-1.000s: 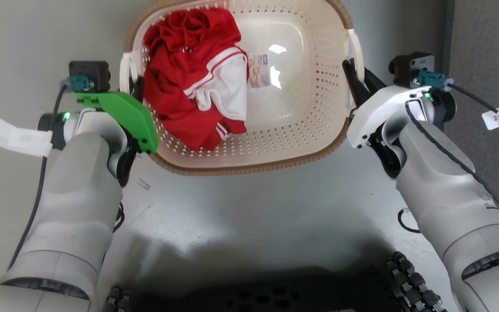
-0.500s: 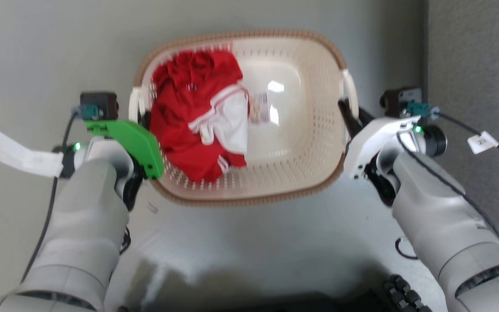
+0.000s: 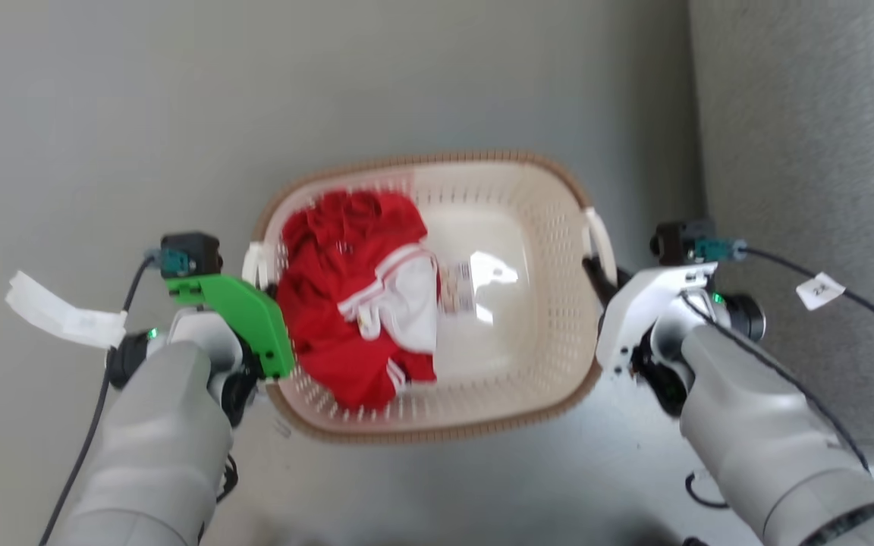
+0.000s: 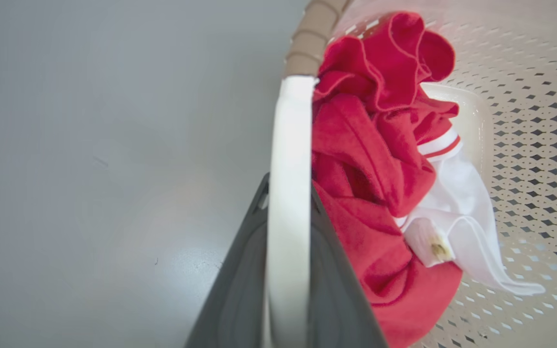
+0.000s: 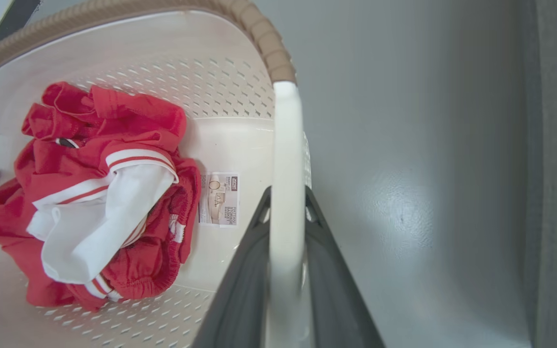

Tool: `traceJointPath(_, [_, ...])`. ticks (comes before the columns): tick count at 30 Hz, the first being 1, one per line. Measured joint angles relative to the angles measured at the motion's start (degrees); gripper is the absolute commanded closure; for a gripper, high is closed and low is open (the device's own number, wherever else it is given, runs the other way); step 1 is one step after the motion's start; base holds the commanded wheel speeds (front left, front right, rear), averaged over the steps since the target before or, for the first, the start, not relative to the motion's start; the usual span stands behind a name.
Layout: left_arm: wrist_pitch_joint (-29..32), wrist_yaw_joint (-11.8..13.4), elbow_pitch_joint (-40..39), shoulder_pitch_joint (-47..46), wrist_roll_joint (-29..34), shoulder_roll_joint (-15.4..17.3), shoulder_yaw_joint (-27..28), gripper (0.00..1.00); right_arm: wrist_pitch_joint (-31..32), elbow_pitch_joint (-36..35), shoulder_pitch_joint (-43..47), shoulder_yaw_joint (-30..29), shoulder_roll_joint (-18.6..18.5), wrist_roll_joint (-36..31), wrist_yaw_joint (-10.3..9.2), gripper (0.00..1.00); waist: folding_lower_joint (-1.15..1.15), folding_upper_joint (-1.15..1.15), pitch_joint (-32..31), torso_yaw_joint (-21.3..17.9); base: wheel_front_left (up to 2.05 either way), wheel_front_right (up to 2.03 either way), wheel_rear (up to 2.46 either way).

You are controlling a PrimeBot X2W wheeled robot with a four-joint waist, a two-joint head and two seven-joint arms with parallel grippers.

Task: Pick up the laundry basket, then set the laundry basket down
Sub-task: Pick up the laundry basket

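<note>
The laundry basket [image 3: 437, 434], cream perforated plastic with a brown woven-look rim, hangs between my two arms over the grey floor. My left gripper [image 3: 261, 279] is shut on its white left handle [image 4: 288, 145], a dark finger on each side of the bar. My right gripper [image 3: 598, 271] is shut on the white right handle [image 5: 285, 135] in the same way. A red and white garment [image 3: 353, 311] lies bunched in the basket's left half. On the bare bottom sits a paper label [image 5: 219, 199]. I cannot tell whether the basket touches the floor.
A grey textured panel [image 3: 809, 152] stands close along the right side, just beyond my right arm. Smooth grey floor [image 3: 179, 114] spreads ahead and to the left. A tagged cable [image 3: 820, 288] trails from my right wrist, and white tape [image 3: 65, 318] hangs from the left cable.
The whole head picture has shifted: basket and grippers now sit lower and look smaller, and the robot's base has left the frame. Both grips on the handles are unchanged.
</note>
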Motion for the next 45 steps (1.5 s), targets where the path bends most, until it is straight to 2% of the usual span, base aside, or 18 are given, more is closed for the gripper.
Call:
traceJointPath(12, [7.5,0.0,-0.7,4.4,-4.5,0.5,-2.6,1.0,8.1,-2.3,5.3,4.3,-0.6,8.3,-0.07,1.0,0.0,0.0,-10.6,-0.3,0.0,0.0,0.0])
traceJointPath(28, [12.0,0.0,-1.3,6.7,-7.5,0.8,-3.6,1.0,14.4,-2.1,7.0,5.8,-0.8,13.2,-0.09,1.0,0.0,0.0,-21.7,-0.7,0.0,0.0,0.0])
traceJointPath(45, [17.1,0.0,-0.5,10.7,-10.6,0.8,-4.4,1.0,21.7,-0.4,10.9,7.4,-0.7,17.3,-0.09,1.0,0.0,0.0,-30.1,-1.3,0.0,0.0,0.0])
